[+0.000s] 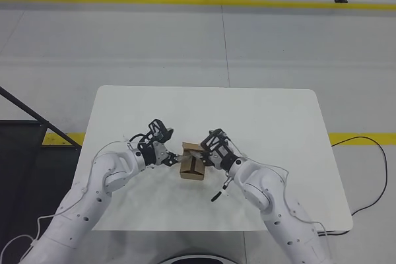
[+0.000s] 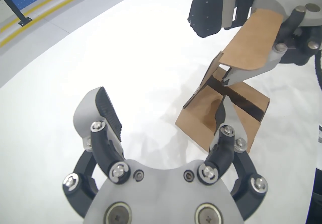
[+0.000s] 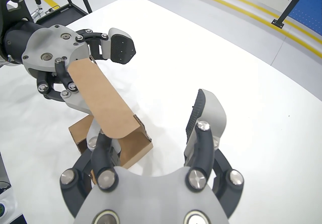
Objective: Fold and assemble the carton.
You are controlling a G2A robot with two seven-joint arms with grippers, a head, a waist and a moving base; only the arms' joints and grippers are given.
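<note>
Carton [image 1: 192, 168]: small brown corrugated cardboard box, flat-sided w/ a dark gap across its top, sitting mid-surface btwn the two grippers. One long smooth flap [image 3: 100, 94] stands tilted up from it, lower edge bowed. Right gripper [image 3: 148, 111] has jaws spread, one grey finger tucked under that bowed edge, prob. touching it. Left gripper [image 2: 162, 94] also has jaws spread wide, ribbed black pads [image 2: 110, 111] showing, one finger over the box top; the surface [image 1: 264, 112] is plain matte white w/ rounded corners.
</note>
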